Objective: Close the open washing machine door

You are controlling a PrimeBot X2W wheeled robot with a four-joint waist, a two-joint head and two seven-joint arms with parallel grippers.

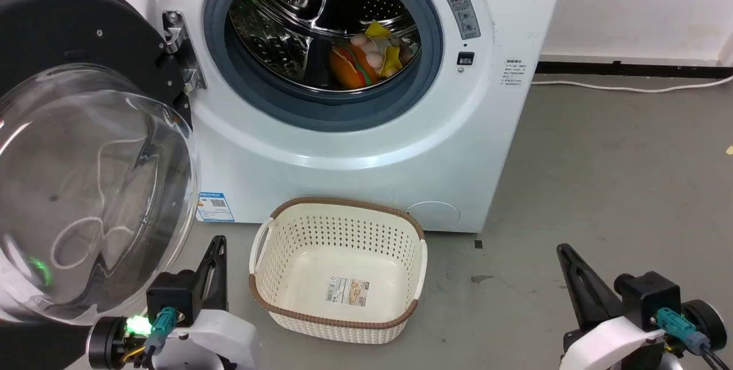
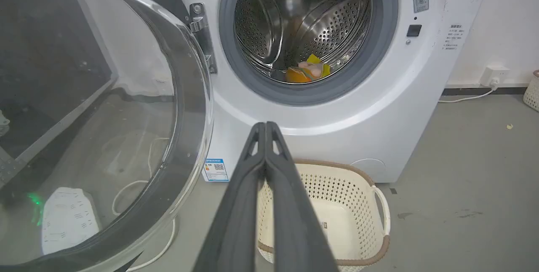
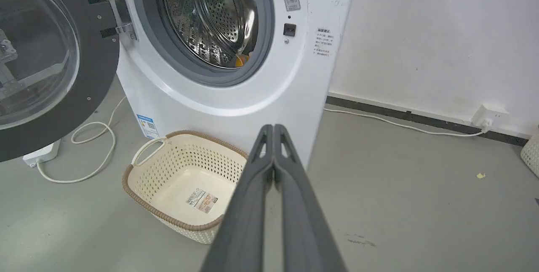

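Head view: the washing machine (image 1: 355, 152) is a white front-loader with a glossy, curved front. Its door (image 1: 69, 26) stands swung wide open at the left on a metal hinge (image 1: 180, 49). The door has a broad black rim and a bulging clear glass bowl (image 1: 91, 187). A grey rubber seal (image 1: 326, 112) rings the port. Behind it, a perforated steel drum (image 1: 286, 15) holds soft items (image 1: 361, 60) in orange, yellow and pink. A grey warning label (image 1: 462, 13) right of the port is not legible. A blue sticker (image 1: 216, 207) low on the front carries a QR code, and its text is too small to read. A cream perforated plastic basket (image 1: 338, 215) with a brown woven-look rim sits on the grey floor (image 1: 601, 187), just before the machine. The paper tag (image 1: 346, 290) on its bottom is unreadable. The left tool (image 1: 219, 244) is at lower left, near the bowl's lower edge. The right tool (image 1: 566, 252) is at lower right, well apart from the machine.

Left wrist view: the left tool's dark matt fingers (image 2: 244, 204) meet at the tips with nothing between them. They point at the machine's front below the port. The bowl lies at left, apart from the fingers.

Right wrist view: the right tool's fingers (image 3: 248, 209) are likewise pressed together at the tips and empty, well to the right of the basket. The door hangs open at left. A white cable (image 3: 379, 118) runs along the wall base to a socket (image 3: 488, 116).
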